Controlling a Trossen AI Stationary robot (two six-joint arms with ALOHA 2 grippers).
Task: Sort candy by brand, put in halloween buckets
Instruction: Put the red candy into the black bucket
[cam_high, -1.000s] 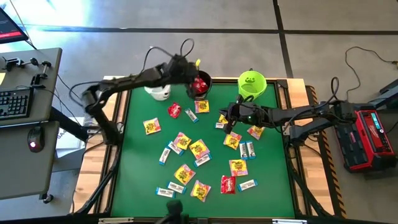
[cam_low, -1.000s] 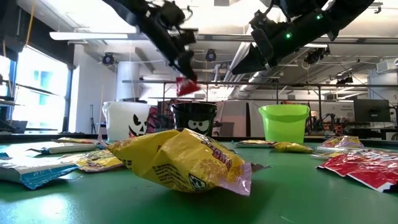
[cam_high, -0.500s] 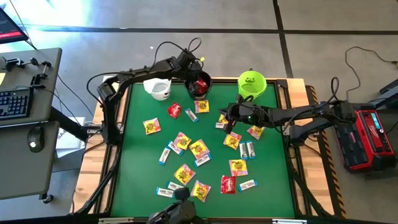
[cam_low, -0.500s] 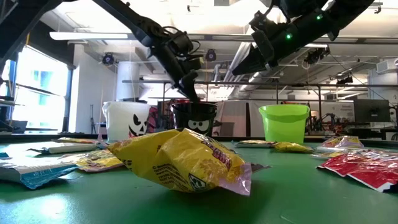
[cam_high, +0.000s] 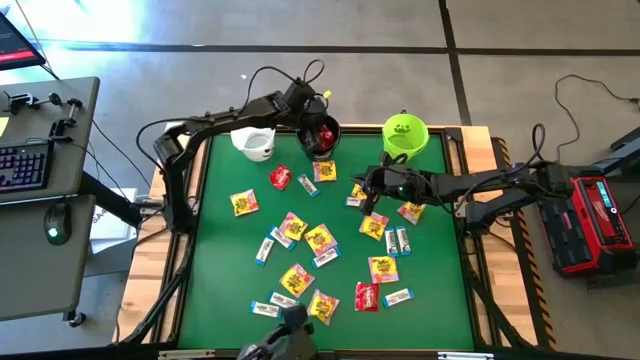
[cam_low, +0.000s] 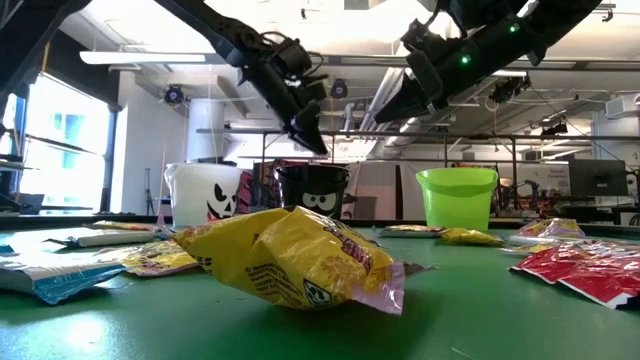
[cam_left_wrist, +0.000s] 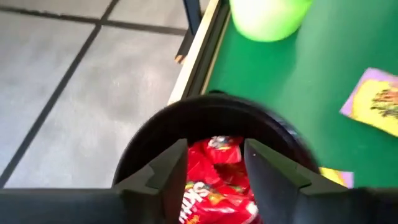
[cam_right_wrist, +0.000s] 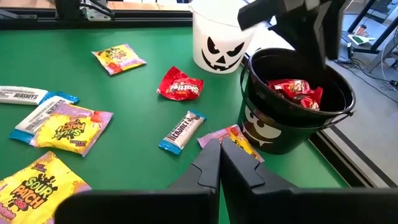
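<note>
Matt green felt-like table top (cam_high: 220, 280) edged in pale wood. Smooth glossy plastic on the black bucket (cam_right_wrist: 292, 121), white bucket (cam_right_wrist: 217, 37) and lime green bucket (cam_low: 457, 198). Crinkled shiny wrappers on the candy (cam_low: 290, 255), matt dark plastic on the fingers (cam_left_wrist: 171, 171).

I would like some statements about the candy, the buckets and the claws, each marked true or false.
1. The black bucket holds red packets. True.
2. The left claw hangs above the green bucket. False: above the black bucket.
3. The right claw is shut. True.
4. The left claw grips a red packet. False: its fingers are apart, nothing between.
5. The white bucket lies tipped over. False: upright.
</note>
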